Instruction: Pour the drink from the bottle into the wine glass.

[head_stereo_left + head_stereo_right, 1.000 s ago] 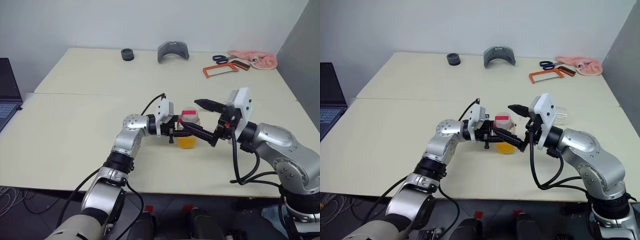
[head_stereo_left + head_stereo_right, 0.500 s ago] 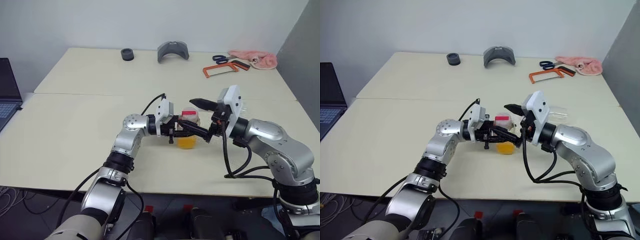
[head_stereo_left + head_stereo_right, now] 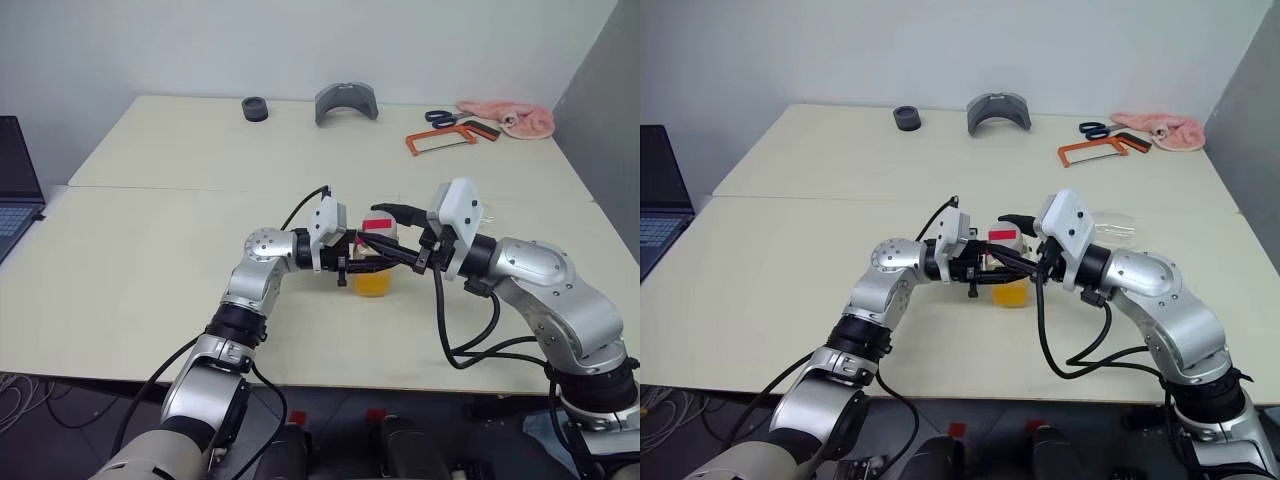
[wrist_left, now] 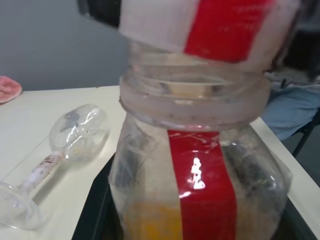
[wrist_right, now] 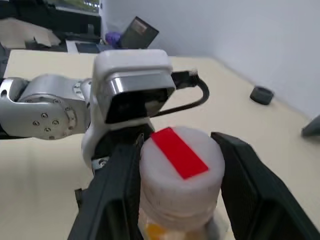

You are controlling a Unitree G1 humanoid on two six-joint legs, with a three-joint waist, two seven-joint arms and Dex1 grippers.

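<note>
From the head camera, the left gripper [image 3: 352,262] is clamped on the upright bottle [image 3: 374,272], with the right gripper [image 3: 398,235] level at its cap [image 3: 378,222].

In the left wrist camera, the wine glass [image 4: 60,155] lies on its side beyond the bottle.

In the right wrist camera, the cap sits between the right fingers [image 5: 117,192], one on each side; whether they pinch it yet, I cannot tell.

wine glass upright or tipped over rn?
Tipped over. The wine glass lies on its side on the table, beside the bottle.
</note>
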